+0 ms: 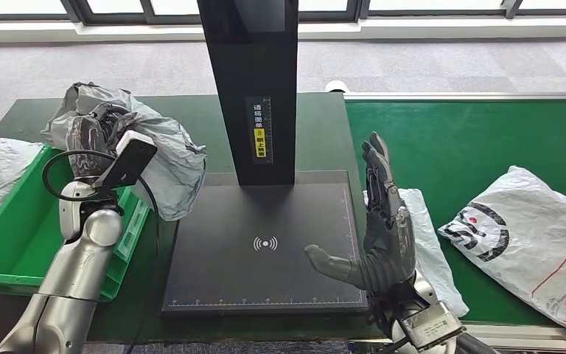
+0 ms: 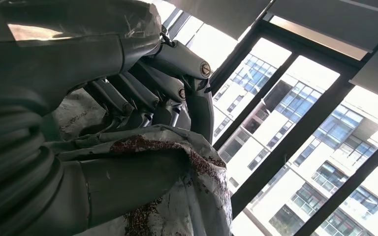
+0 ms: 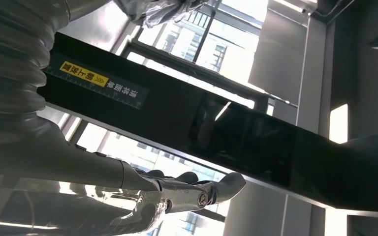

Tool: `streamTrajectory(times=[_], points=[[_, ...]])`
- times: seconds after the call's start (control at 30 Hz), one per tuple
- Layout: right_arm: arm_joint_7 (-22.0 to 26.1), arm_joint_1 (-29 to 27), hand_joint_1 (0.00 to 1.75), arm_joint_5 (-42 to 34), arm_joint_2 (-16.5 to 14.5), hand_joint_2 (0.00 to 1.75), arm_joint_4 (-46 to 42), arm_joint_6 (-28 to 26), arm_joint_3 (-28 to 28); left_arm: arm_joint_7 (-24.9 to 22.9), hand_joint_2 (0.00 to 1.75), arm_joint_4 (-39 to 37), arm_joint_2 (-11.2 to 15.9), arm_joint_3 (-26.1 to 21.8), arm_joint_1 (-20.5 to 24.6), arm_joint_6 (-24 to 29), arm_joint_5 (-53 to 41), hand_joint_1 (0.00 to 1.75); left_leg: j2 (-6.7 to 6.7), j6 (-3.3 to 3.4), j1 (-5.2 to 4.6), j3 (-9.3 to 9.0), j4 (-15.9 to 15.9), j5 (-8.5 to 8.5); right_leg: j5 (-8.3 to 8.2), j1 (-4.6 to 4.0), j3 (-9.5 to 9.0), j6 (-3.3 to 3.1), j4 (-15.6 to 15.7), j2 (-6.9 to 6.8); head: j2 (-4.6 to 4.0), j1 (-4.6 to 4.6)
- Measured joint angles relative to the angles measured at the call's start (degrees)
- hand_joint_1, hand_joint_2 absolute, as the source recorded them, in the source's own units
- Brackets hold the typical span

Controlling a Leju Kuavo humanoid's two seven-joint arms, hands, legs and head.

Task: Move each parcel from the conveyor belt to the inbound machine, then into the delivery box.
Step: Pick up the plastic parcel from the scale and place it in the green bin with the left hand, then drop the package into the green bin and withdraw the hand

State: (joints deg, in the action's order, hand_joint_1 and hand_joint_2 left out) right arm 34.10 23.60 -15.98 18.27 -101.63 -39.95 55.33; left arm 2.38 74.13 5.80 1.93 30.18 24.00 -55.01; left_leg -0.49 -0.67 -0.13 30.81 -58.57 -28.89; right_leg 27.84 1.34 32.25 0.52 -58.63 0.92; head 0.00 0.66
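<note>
— Nearest, low right: right hand [image 1: 383,236], palm upright, fingers spread and straight, thumb out toward the scanner plate, gripping nothing. Same in the wrist view: right hand [image 3: 197,191] bare, fingers extended under the black column [image 3: 256,142].

— And beside it?

— Just behind that hand, white parcel [image 1: 427,243], flat on the edge of the green conveyor belt [image 1: 457,140], partly hidden by the fingers. Further right on the belt, a second white parcel with black and red print [image 1: 530,243], crumpled, lying flat.

— Middle?

— Inbound machine plate [image 1: 265,251], black, flat, with a small signal mark at its centre, bare of parcels. Rising from its far edge, black column [image 1: 254,88] with a yellow label, standing between the two arms.

— Left side?

— Left hand [image 1: 92,140] raised above the far edge of the green delivery box [image 1: 15,251], clamped on a grey parcel [image 1: 162,158]. Wrinkled, glossy grey plastic, bunched and drooping down toward the plate's left edge. Close up: left hand [image 2: 142,93] with fingers curled into the grey parcel [image 2: 187,187], speckled reddish marks on the film.

— Farther back?

— Dark green surface [image 1: 191,110] under machine and box, then grey floor and window frames.
</note>
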Motion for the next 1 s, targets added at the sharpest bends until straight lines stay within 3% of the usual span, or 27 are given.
streamTrajectory(times=[0.27, 0.63, 1.0], points=[[-0.73, 2.17, 0.0, -2.49, 0.6, 1.75, 0.74, 0.44, 1.44, -0.91, 1.75, 1.94, 0.47, -3.2, -0.55, 0.21, -2.09, 1.75, 0.06, 0.0, 0.0, 0.06, 0.0, 0.0, -0.05, 0.0, 0.07, 0.0, -0.01, 0.03, 0.0, 0.0], [-2.39, 7.18, 0.0, -5.45, 0.66, 1.75, 2.27, 2.15, 4.87, -5.16, 1.75, 4.15, 3.51, -15.05, -0.58, 1.21, -8.95, 1.75, 0.06, -0.07, 0.06, 0.14, 0.01, 0.06, -0.07, -0.07, 0.16, -0.04, -0.04, 0.05, 0.0, 0.0], [-4.54, 11.15, 0.0, -6.61, 0.09, 1.75, 4.8, 2.66, 7.28, -10.33, 1.75, -5.14, 8.15, -25.11, 0.13, -0.49, -17.91, 1.75, 0.07, -0.07, 0.06, 0.17, 0.0, 0.09, -0.09, -0.08, 0.21, -0.07, -0.04, 0.06, 0.0, 0.01]])
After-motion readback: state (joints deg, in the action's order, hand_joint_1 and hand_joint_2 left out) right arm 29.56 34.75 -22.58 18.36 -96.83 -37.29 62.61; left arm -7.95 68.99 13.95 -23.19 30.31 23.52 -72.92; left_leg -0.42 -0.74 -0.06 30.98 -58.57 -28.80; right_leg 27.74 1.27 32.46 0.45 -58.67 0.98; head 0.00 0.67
